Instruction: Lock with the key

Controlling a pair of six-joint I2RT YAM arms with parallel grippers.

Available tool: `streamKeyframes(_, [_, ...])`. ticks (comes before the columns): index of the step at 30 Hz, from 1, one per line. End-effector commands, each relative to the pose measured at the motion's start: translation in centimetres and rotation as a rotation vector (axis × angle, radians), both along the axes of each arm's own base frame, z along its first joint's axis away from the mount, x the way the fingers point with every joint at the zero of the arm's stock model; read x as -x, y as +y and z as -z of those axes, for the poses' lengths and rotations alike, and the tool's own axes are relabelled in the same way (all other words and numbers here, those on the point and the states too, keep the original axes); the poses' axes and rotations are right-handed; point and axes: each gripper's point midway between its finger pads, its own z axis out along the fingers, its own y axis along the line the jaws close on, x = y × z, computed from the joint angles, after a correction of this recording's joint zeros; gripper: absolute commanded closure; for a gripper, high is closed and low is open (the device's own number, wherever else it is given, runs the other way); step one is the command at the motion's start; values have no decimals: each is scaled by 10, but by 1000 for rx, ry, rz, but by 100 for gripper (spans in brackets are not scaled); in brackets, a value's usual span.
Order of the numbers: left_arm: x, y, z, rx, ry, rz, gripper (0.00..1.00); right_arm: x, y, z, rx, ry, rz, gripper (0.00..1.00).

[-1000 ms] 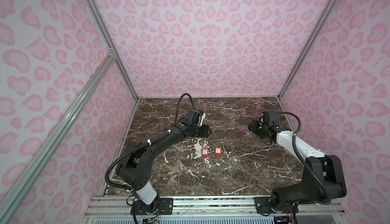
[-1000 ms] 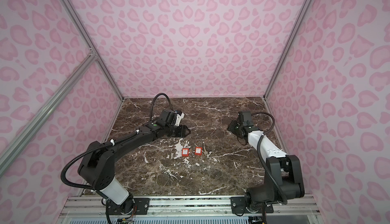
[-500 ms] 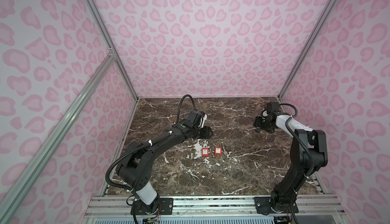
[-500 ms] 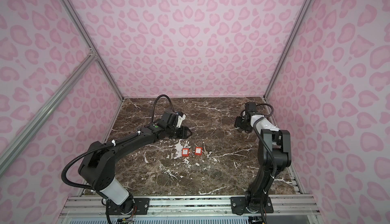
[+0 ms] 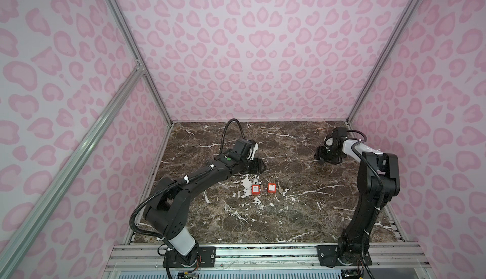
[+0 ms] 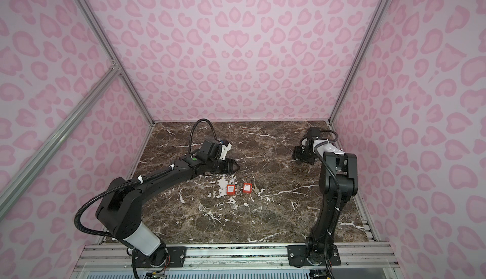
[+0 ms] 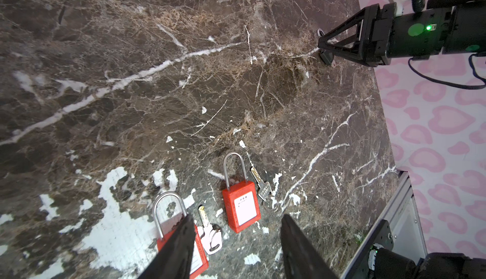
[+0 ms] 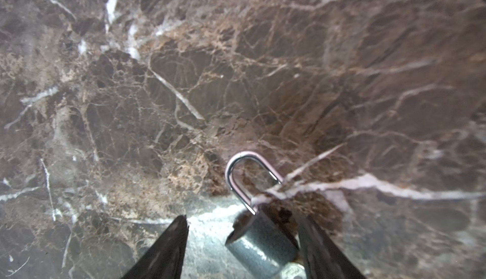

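In a top view the table [image 5: 289, 225] has a red lock [image 5: 255, 189] and a second red lock [image 5: 272, 188] side by side in its middle, well away from every edge. The left gripper [image 5: 263, 166] hangs just behind them. The right gripper [image 5: 319, 158] is low down toward the back right corner, and what is under it is too small to tell here. In the left wrist view the left fingers [image 7: 178, 246] stand apart with nothing held. One finger hides part of a red lock. A key [image 7: 209, 229] lies flat between the two red locks, and a second key [image 7: 260, 184] lies just beside the second one. Far off, the right gripper sits over a small grey lock [image 7: 327, 57]. In the right wrist view the right fingers [image 8: 163, 248] are spread wide. The grey lock lies flat between them, right up against one finger, with a gap to the other, so it is not squeezed yet. I think the step is to grab this lock. To do it well, move until the body sits in the middle of the gap. Then close slowly on the body, not on the thin loop, or it may slip and spin. It is too blurry to tell if the loop is shut or if a key is in.
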Motion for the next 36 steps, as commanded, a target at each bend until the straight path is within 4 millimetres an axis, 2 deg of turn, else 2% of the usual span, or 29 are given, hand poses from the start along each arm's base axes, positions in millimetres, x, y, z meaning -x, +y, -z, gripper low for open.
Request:
streamKeyframes(1, [-5, -4, -8, 25, -30, -5, 45, 14, 15, 7, -31, 52, -51, 32])
streamKeyframes(4, [-3, -4, -6, 19, -28, -4, 45, 20, 20, 11, 8, 78, -85, 33])
streamKeyframes(11, [1, 0, -2, 13, -24, -10, 45, 30, 3, 24, 224, 149, -128, 39])
streamKeyframes(15, [3, 0, 0, 12, -18, -10, 45, 32, 4, 28, 282, 167, -166, 46])
streamKeyframes(24, [8, 0, -2, 28, -8, -27, 46, 38, 5, 35, 361, 197, -222, 69])
streamKeyframes(28, [9, -5, -8, 79, 13, -38, 46, 36, 11, 25, 348, 160, -235, 71])
streamKeyframes(31, [9, -12, -17, 142, 29, -49, 46, 35, 23, 10, 331, 117, -258, 72])
streamKeyframes(36, [4, -20, -31, 265, 54, -76, 46, 40, 72, -29, 258, -17, -349, 74])
